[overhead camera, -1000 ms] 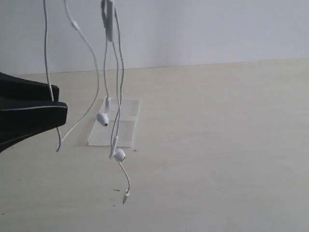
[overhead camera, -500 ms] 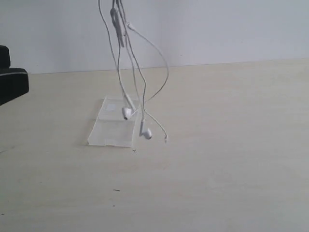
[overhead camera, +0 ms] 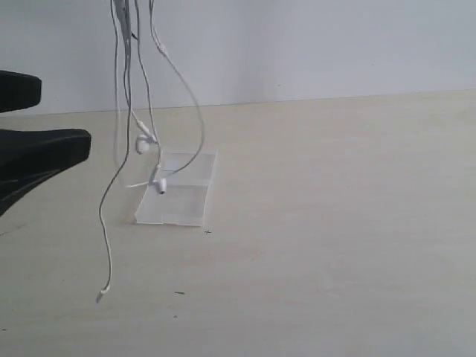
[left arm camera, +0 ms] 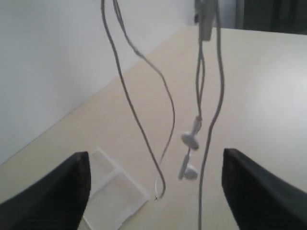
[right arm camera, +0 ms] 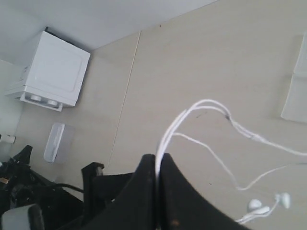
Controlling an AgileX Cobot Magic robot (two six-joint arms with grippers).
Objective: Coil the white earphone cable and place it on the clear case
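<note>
The white earphone cable (overhead camera: pixel 124 44) hangs in loose strands from above the exterior view. Its two earbuds (overhead camera: pixel 143 144) dangle just over the clear case (overhead camera: pixel 178 199), and its plug (overhead camera: pixel 100 296) swings low near the table to the front left. My right gripper (right arm camera: pixel 157 165), above the exterior view's top edge, is shut on the cable (right arm camera: pixel 206 102). My left gripper (overhead camera: pixel 65 113) is open at the left, apart from the wire. In its wrist view the left gripper (left arm camera: pixel 156 191) frames the earbuds (left arm camera: pixel 191 140), several strands and the case (left arm camera: pixel 112 194) below.
The pale wooden table (overhead camera: pixel 335 223) runs back to a white wall. The right wrist view shows a white box (right arm camera: pixel 55 72) and a small pale container (right arm camera: pixel 54 142) beyond a seam in the table, with the clear case (right arm camera: pixel 296 96) at that view's margin.
The hanging cable has swung left, so the earbuds now sit over the case and the plug hangs further left. The left gripper has come further into view and its jaws have opened wider.
</note>
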